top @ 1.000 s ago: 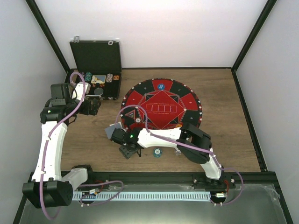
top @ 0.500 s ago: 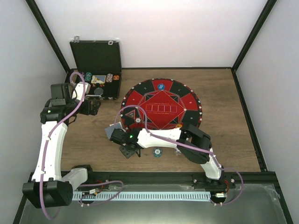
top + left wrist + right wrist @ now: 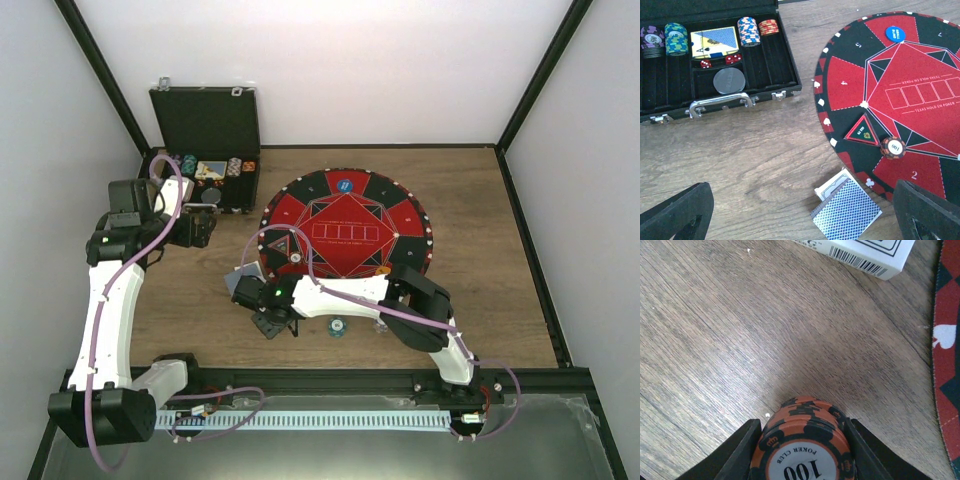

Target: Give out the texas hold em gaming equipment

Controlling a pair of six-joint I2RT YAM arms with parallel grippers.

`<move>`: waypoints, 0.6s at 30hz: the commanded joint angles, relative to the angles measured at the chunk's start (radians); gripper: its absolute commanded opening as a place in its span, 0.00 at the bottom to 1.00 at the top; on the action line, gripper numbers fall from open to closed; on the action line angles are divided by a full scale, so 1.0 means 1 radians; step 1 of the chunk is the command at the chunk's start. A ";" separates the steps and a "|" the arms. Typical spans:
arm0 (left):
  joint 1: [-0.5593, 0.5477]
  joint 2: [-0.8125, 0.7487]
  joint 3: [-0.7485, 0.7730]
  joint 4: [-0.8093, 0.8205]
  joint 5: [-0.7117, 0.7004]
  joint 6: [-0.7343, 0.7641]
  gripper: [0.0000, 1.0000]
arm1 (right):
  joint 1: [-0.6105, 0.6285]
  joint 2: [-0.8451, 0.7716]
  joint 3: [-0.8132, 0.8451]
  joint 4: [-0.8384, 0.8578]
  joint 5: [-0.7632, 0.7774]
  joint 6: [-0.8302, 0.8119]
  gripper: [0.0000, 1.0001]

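- Orange chips [image 3: 802, 442], marked 100, sit in a short stack clenched between the fingers of my right hand [image 3: 272, 322]. The grip looks square on both sides.
- That hand is low over bare wood, towards the near edge of the worktop [image 3: 500, 300] and left of centre. I cannot tell whether the stack rests on the wood or hangs just above it.
- The mat [image 3: 850, 95] lies mid-worktop, just beside the hand on its right. The white box [image 3: 867, 252] is close on the far side.
- My left hand [image 3: 203, 230] is spread wide and grasps nothing. It hovers towards the left edge, just short of the case [image 3: 765, 65] in the far left corner.
- Already out are a short stack of orange chips [image 3: 892, 147] on the mat by seat 2 and the blue disc [image 3: 895, 33] at the mat's far rim. The cards [image 3: 849, 210] touch the mat's near-left rim, and a short stack of teal chips stands on the wood towards the near edge.
- I judge the step in hand to be dealing chips to a seat, with most of the distributing not yet done.
- Next, I think the right hand must lift clear of the wood, swing right over the mat's rim without clipping the box or cards, then lower flat and release.
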 commanded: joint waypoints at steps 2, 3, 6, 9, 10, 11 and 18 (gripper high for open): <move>0.006 -0.021 -0.008 0.000 0.010 0.002 1.00 | 0.010 -0.005 0.051 -0.028 0.029 -0.001 0.27; 0.006 -0.021 -0.008 0.000 0.010 0.002 1.00 | 0.010 -0.007 0.051 -0.032 0.032 -0.002 0.27; 0.007 -0.021 -0.007 -0.001 0.011 0.002 1.00 | 0.010 -0.011 0.047 -0.035 0.038 -0.003 0.27; 0.006 -0.021 -0.008 0.000 0.013 0.003 1.00 | 0.010 -0.007 0.040 -0.031 0.041 -0.005 0.28; 0.006 -0.021 -0.007 0.000 0.013 0.002 1.00 | 0.009 -0.005 0.039 -0.031 0.041 -0.007 0.28; 0.005 -0.021 -0.007 0.000 0.013 0.003 1.00 | 0.010 0.000 0.037 -0.029 0.041 -0.007 0.29; 0.005 -0.027 -0.007 -0.004 0.008 0.008 1.00 | 0.009 0.020 0.040 -0.027 0.043 -0.010 0.40</move>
